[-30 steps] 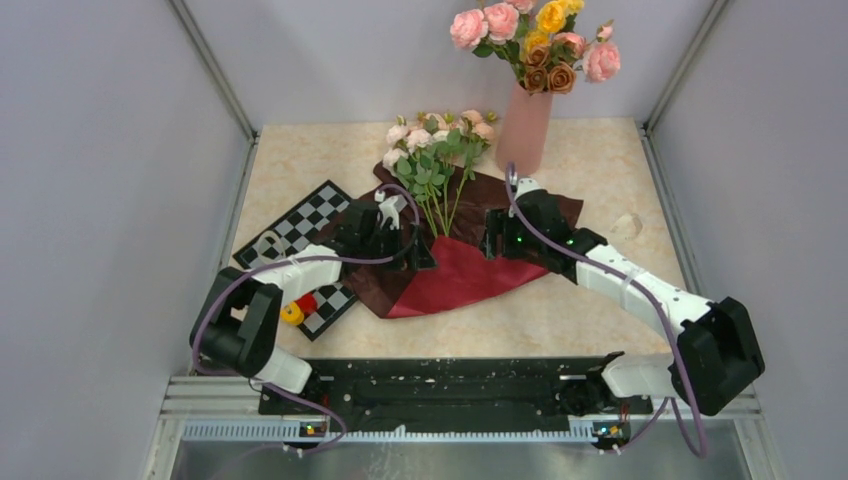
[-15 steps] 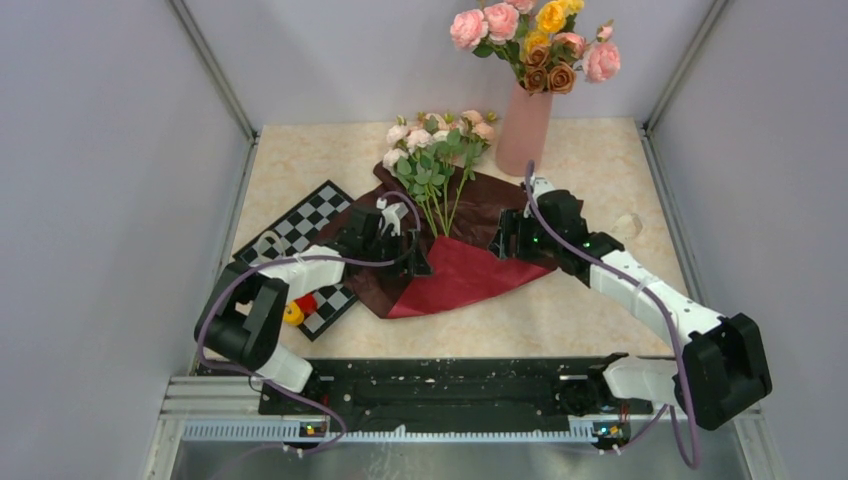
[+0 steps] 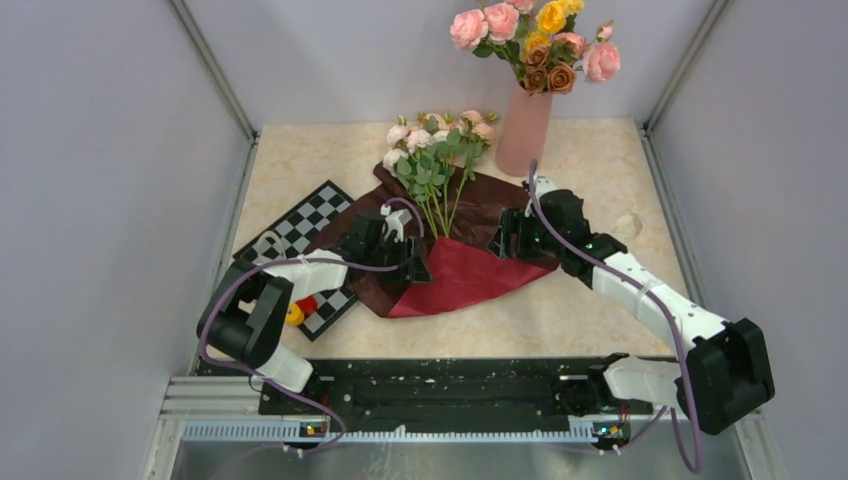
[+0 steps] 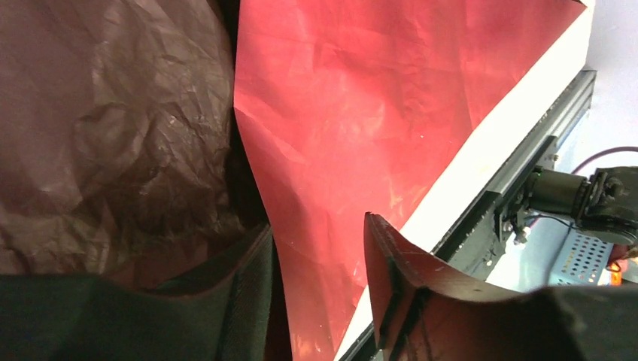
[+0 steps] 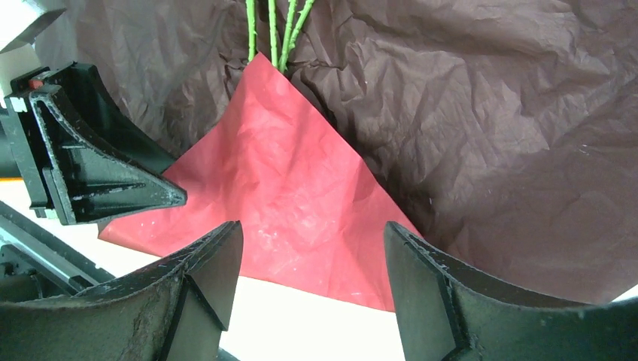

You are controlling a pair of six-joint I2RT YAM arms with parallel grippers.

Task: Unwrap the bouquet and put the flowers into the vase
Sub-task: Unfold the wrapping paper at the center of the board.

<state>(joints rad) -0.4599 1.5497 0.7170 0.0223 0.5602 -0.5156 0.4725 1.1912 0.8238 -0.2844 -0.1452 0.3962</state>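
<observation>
At bench centre a red paper flap covers the flowers' stems: unwrapping seems unfinished. Left claw and right claw gape empty; next, peel it toward six o'clock.

We can't see stems' lower ends, hidden under red paper; big roses cut off at pic's top edge.

no text, label, brand, number or sign can be read in any view.
</observation>
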